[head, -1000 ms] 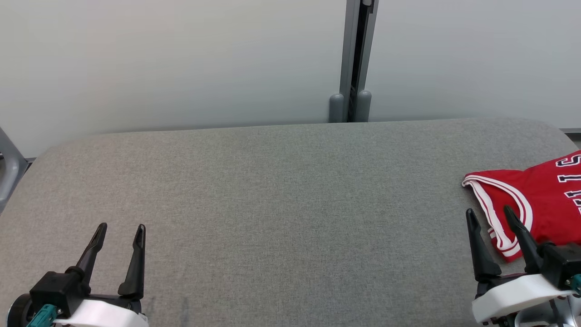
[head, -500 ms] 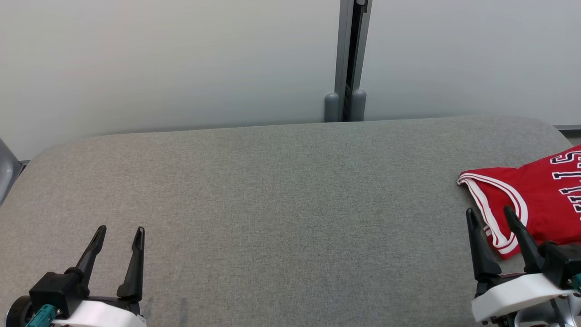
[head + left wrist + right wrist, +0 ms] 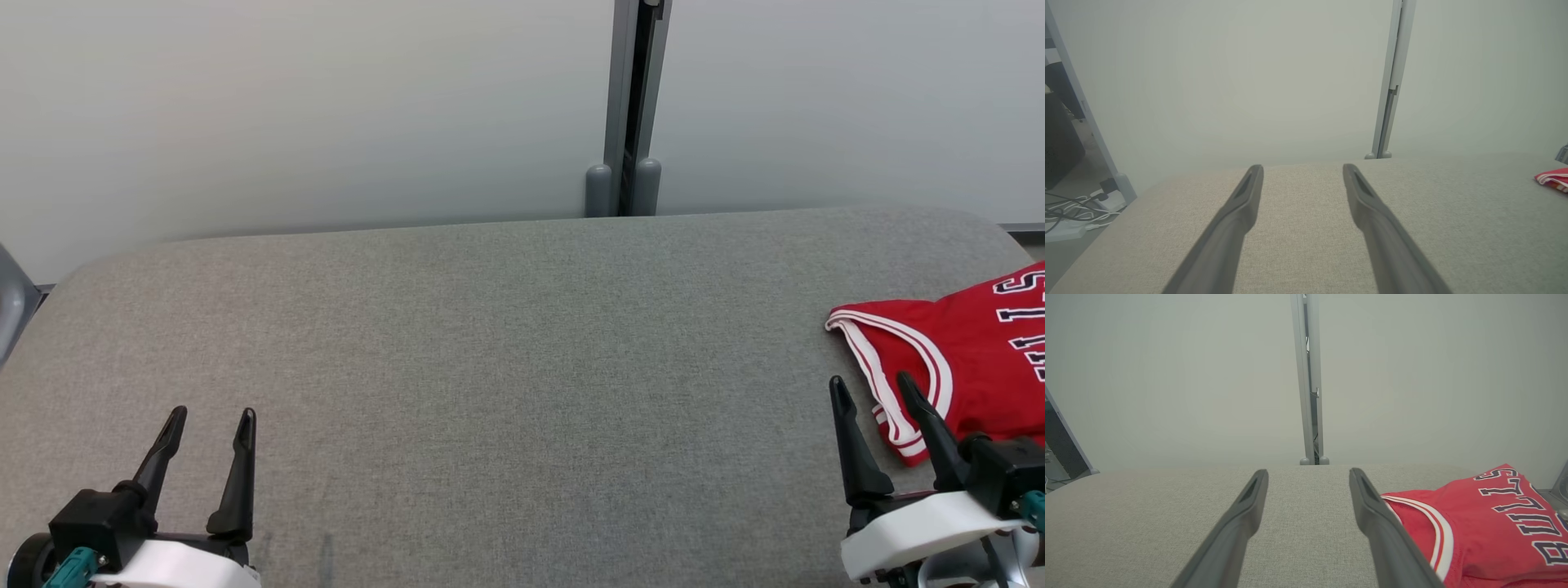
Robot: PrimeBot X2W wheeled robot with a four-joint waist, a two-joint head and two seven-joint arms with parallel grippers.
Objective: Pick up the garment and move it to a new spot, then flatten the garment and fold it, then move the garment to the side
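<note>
A: Layout?
B: Grey padded table (image 3: 490,367) spans the head view. Pale wall panels (image 3: 326,106) behind it, grey post (image 3: 633,98) at their seam. I'd guess the table's wide middle is the flattening area.
A: Garment?
B: Red jersey (image 3: 971,367) with white trim and dark lettering lies on the table's right end, partly cut by the frame. It looks layered, so it's probably folded and parked aside. Could also be the start pile.
A: Anything holding anything?
B: Only the table, bearing the jersey.
A: Grippers?
B: Left gripper (image 3: 212,414) is near left, jaws wide and empty. Right gripper (image 3: 869,380) is near right, jaws wide and empty. One of its fingers overlaps the trim in the head view, but it doesn't touch. Both read as a rest pose.
</note>
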